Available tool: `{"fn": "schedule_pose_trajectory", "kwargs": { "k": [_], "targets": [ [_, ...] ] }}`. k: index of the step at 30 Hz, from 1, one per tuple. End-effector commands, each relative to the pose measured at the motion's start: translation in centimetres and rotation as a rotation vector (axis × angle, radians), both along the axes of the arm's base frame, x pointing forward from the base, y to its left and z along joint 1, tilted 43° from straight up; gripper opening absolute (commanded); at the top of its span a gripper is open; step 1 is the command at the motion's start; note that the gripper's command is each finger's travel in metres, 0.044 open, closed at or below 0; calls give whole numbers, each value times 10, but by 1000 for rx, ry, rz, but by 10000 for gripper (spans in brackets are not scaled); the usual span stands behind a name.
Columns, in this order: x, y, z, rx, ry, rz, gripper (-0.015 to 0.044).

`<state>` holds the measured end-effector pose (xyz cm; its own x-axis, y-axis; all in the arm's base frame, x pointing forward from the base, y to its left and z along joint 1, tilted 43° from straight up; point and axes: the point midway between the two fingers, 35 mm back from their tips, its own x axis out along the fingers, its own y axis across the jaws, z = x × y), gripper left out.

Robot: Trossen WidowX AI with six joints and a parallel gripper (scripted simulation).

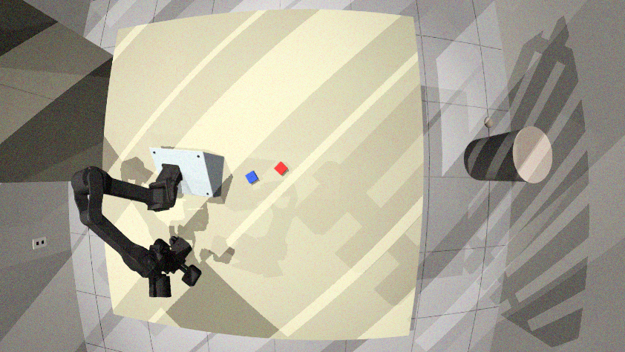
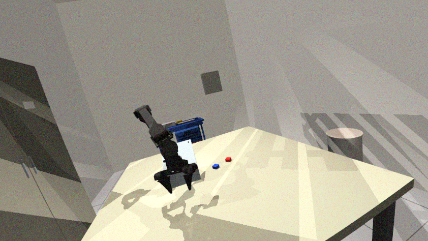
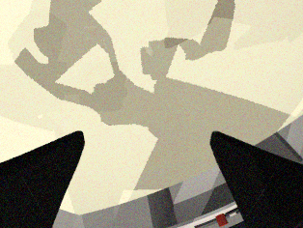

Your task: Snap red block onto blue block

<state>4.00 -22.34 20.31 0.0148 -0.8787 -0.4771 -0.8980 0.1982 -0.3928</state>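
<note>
The red block lies on the table. The smaller-looking blue block lies close by, between the red block and the arm's base; the two are apart. My gripper is open and empty, its fingers wide apart. It hangs above the table on the lower left side of the top view, well away from both blocks. Neither block shows in the wrist view.
A pale box with a sloping side stands by the arm, left of the blue block. The table's edge crosses the bottom of the wrist view. A round bin and a blue cart stand off the table.
</note>
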Motion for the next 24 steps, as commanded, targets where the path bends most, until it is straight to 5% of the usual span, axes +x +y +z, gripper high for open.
{"fn": "schedule_pose_trajectory", "kwargs": {
  "k": [1, 24],
  "targets": [
    [65, -10, -16, 200, -356, -132, 440],
    [185, 16, -66, 440, -740, -502, 440]
  ]
}}
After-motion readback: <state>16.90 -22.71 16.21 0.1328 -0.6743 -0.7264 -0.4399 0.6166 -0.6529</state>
